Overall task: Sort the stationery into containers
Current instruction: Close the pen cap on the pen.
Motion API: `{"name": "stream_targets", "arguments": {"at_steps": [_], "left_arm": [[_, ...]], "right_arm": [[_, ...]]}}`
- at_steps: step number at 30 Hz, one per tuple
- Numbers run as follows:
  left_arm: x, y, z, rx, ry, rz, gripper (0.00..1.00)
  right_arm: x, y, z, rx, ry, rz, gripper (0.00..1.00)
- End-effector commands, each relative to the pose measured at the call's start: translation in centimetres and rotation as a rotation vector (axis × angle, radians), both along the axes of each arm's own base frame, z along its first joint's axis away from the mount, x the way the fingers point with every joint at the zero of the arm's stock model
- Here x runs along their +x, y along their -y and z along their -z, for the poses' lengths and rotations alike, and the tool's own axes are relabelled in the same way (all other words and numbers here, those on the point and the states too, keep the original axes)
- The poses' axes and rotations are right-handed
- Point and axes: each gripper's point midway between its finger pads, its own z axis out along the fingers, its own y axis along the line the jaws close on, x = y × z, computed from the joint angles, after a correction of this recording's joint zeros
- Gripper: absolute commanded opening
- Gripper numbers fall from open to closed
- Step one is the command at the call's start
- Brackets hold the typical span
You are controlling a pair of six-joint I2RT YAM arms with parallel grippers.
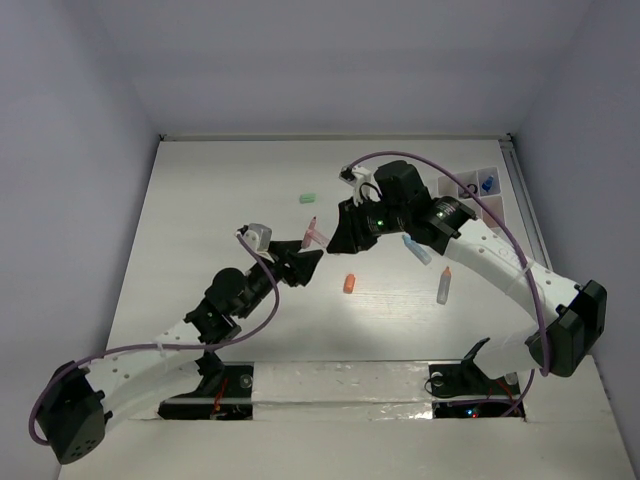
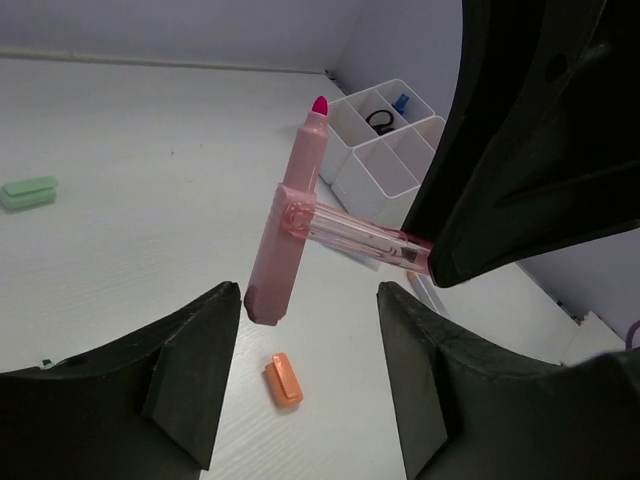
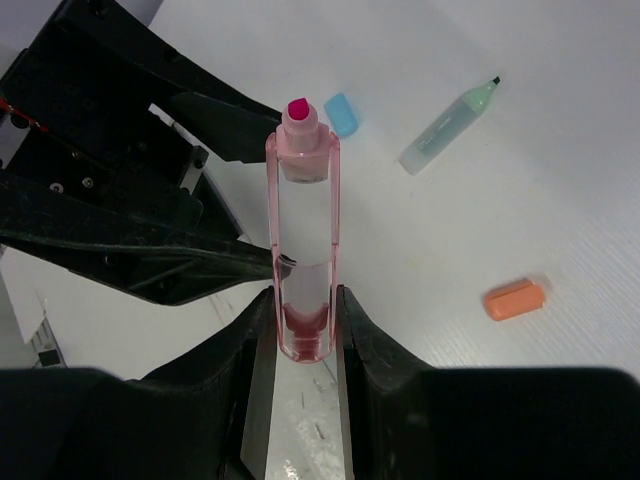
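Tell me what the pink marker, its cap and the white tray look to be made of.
The pink marker looks like opaque plastic, satin, with a soft even sheen. Its cap is clear pink-tinted hard plastic, glossy and see-through. The white tray is probably thin moulded plastic: smooth, uniform walls with rounded corners.

- The worktop [image 1: 220,200] is white with a faint plank-like grain, and it spans the whole floor of the enclosure.
- A plain pale grey back wall [image 1: 330,60] rises from its far edge.
- A left wall [image 1: 60,200] and a right wall [image 1: 590,150] of the same colour close in the sides.
- A thin pale rail [image 1: 527,205] runs along the worktop's right edge.
- A glossy white strip [image 1: 340,378] lies across the near edge.
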Motion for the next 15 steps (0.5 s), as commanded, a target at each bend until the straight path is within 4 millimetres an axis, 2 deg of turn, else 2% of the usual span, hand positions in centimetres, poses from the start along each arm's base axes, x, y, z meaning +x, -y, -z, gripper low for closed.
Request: {"name": "stream_targets", "arguments": {"at_steps": [1, 10, 15], "left_arm": [[0.79, -0.36, -4.09, -0.065, 0.099, -0.056, 0.53], [1.03, -0.29, -4.08, -0.055, 0.094, -0.080, 0.31], [1.15, -0.30, -4.01, -0.046, 0.092, -0.085, 0.14]], "right_arm": [[-0.14, -0.64, -2.06, 0.065, 0.010, -0.031, 0.00], [-0.08, -0.59, -1.83, 0.073, 0.000, -0.036, 0.00], [-0.10, -0.63, -1.65, 0.069, -0.008, -0.038, 0.00]]}}
